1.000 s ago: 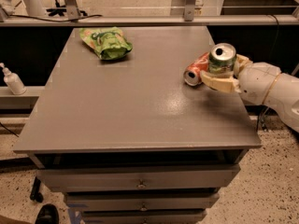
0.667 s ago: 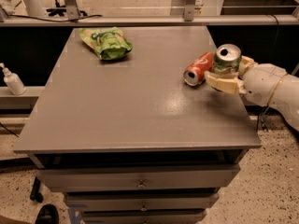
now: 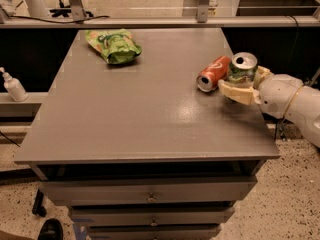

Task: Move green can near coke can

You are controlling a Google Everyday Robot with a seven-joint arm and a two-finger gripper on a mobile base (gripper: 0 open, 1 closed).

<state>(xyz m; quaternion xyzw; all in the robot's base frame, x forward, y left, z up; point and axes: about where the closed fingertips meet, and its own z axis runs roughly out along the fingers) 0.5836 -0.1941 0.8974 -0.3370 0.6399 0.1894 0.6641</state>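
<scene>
The green can (image 3: 242, 69) stands upright at the right side of the grey table (image 3: 140, 114), its silver top showing. My gripper (image 3: 241, 85) comes in from the right and its cream fingers (image 3: 235, 90) are closed around the can's lower body. The coke can (image 3: 213, 73), red-orange with white script, lies on its side just left of the green can, touching or nearly touching it, its silver end facing the front left.
A flat green snack bag (image 3: 114, 45) lies at the table's back left. A white pump bottle (image 3: 12, 84) stands on a ledge off the left. Drawers (image 3: 150, 196) sit under the tabletop. A metal rail (image 3: 150, 21) runs behind the table.
My gripper with the green can has shifted slightly right and down, staying beside the coke can. The coke can has not moved.
</scene>
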